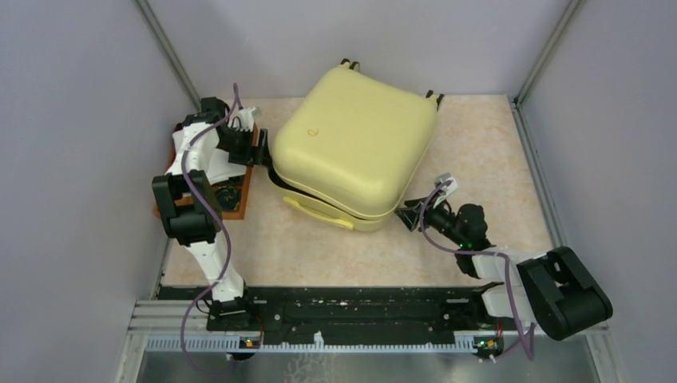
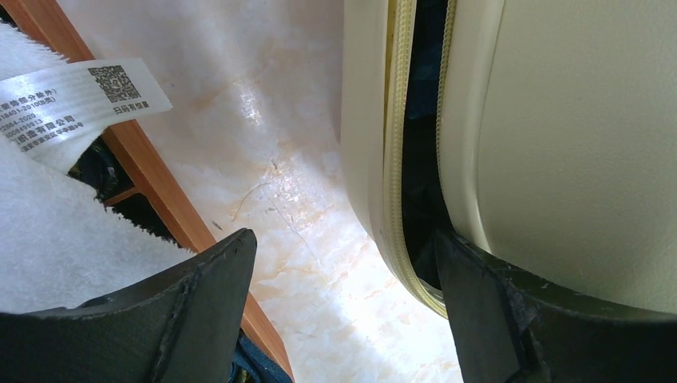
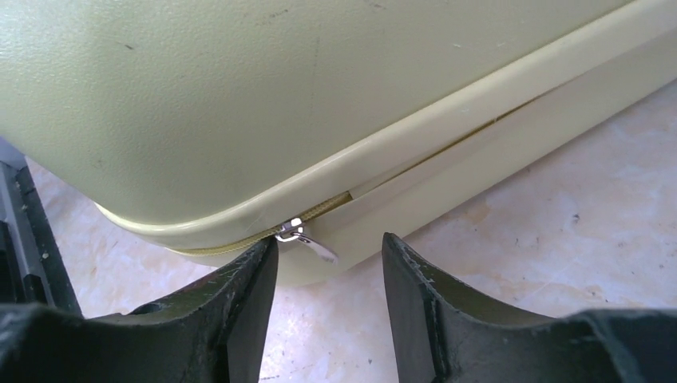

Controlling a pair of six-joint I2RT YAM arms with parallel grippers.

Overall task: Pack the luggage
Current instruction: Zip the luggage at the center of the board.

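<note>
Luggage (image 1: 355, 148) lies flat mid-worktop (image 1: 487, 144), lid down on base. Loading looks finished; zipping shut is what's left. The seam gapes on the left side with dark lining showing, and the zipper pull (image 3: 307, 238) sits at the near right corner. Right hand (image 3: 329, 246) is low at that corner, jaws moderately apart, straddling the pull, gripping nothing. Left hand (image 2: 343, 238) is wide and empty, one finger (image 2: 479, 303) against the open seam.

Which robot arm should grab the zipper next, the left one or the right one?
Right. The right gripper, open, sits at the luggage corner with the silver zipper pull right by its fingertips. The left gripper, also open, faces an unzipped gap with no pull in sight.
</note>
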